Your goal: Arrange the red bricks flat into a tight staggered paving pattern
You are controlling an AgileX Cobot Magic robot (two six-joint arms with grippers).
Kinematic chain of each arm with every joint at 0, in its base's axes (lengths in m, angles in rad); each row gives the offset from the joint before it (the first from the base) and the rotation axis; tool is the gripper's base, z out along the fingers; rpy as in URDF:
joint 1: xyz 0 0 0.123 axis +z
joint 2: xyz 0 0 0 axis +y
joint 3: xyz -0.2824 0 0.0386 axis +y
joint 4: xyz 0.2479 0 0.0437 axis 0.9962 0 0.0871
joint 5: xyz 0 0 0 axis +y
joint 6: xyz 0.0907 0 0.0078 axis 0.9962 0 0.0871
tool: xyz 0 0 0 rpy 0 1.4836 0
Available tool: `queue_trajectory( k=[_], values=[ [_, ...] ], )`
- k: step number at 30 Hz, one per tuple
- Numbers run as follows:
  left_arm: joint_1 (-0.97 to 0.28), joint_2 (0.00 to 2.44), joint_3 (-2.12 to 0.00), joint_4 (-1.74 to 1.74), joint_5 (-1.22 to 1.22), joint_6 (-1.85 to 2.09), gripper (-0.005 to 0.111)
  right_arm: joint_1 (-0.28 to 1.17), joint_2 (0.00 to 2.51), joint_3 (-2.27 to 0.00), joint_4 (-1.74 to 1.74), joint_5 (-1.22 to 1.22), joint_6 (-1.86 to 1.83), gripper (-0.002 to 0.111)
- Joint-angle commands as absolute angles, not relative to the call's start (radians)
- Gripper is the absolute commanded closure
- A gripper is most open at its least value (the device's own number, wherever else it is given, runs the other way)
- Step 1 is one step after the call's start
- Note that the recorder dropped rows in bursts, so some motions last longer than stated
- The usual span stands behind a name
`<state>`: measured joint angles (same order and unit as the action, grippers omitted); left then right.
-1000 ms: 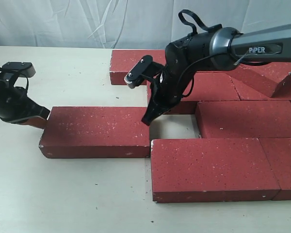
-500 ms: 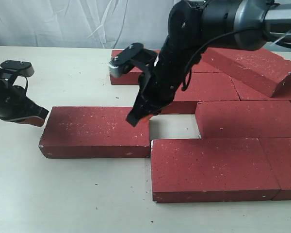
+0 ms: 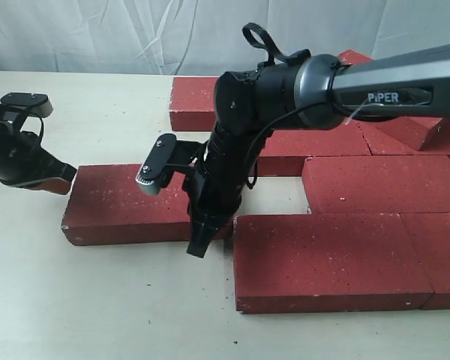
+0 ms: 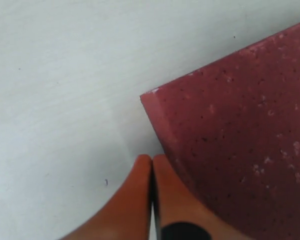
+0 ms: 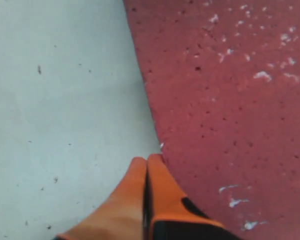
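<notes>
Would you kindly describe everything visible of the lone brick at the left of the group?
The left brick is a dark-red rectangular paver, grainy with white specks and pale chipped edges. It lies flat on the table, long side across the exterior view. The left gripper, jaws shut, sits against its left end; the right gripper, jaws shut, hangs by its near right corner.

8 red bricks (image 3: 322, 259), 2 end effectors (image 3: 199, 244), 1 table (image 3: 97, 300).

The red bricks (image 3: 322, 259) look rough, grainy and matt, flecked white. Beside the right gripper (image 5: 146, 160) the table (image 5: 65, 100) is smooth, pale and matt. Its 2 orange fingers (image 5: 125, 200) look like smooth plastic.
</notes>
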<state>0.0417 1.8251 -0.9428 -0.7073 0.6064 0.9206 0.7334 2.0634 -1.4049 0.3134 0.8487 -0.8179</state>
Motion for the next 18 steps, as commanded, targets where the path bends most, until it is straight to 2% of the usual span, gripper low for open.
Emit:
queue_trajectory(
  k=[1, 7, 14, 18],
  values=[
    [0.037, 1.815, -0.945, -0.728, 0.611, 0.923, 0.107, 0.732, 2.069, -1.401, 0.226, 0.836, -0.781, 0.109],
    [0.037, 1.815, -0.945, -0.728, 0.611, 0.925, 0.107, 0.732, 2.063, -1.404, 0.237, 0.856, -0.776, 0.109],
    [0.037, 1.815, -0.945, -0.728, 0.576, 0.925, 0.107, 0.735, 2.003, -1.455, 0.290, 1.057, -0.773, 0.109],
    [0.037, 1.807, -0.945, -0.720, 0.577, 0.925, 0.107, 0.697, 1.955, -1.437, 0.216, 1.016, -0.700, 0.109]
  ],
)
